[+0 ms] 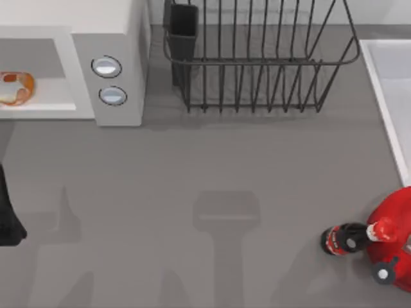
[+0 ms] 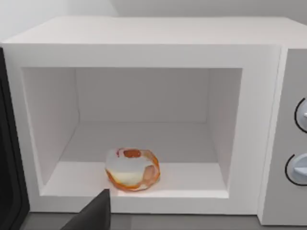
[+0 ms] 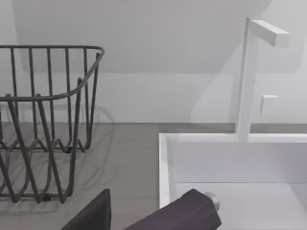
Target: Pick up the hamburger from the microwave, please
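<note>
Grey table (image 1: pixel 192 192) carries the white microwave (image 1: pixel 115 38) at far left. Inside its cavity, near the front edge, lies the hamburger (image 2: pixel 132 169). My left arm (image 1: pixel 8 215) waits before it; its finger opening I cannot tell. Right arm is parked beside the sink (image 3: pixel 230 158).

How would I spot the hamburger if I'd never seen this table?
Find the big white microwave at the table's left. On its cavity floor, near the front, sits the hamburger: a small round orange-tan bun with red and whitish filling, the only thing inside.
</note>
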`<state>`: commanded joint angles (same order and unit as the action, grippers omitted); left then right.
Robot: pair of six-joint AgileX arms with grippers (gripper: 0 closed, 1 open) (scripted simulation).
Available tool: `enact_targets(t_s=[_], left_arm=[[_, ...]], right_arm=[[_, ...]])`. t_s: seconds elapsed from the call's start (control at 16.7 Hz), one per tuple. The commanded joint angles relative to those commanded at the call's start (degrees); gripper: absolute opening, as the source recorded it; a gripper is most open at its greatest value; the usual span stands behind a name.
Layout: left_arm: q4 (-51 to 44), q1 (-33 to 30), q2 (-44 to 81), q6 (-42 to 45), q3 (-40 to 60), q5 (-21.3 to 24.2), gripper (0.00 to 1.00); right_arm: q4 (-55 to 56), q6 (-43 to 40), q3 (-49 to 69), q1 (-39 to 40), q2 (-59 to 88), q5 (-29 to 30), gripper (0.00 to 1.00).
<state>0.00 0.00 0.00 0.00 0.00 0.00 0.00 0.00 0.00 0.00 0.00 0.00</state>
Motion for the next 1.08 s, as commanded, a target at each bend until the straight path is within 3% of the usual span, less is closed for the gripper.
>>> enact_targets(t_s=[0.84, 1.08], left_arm=[[0.0, 0.0, 0.0, 0.0, 0.0, 0.0, 1.00], [2.6, 0.3, 5.5, 0.2, 2.1, 0.4, 1.00]], right_arm=[[0.0, 0.0, 0.0, 0.0, 0.0, 0.0, 1.00], [0.0, 0.0, 0.0, 0.0, 0.0, 0.0, 1.00]])
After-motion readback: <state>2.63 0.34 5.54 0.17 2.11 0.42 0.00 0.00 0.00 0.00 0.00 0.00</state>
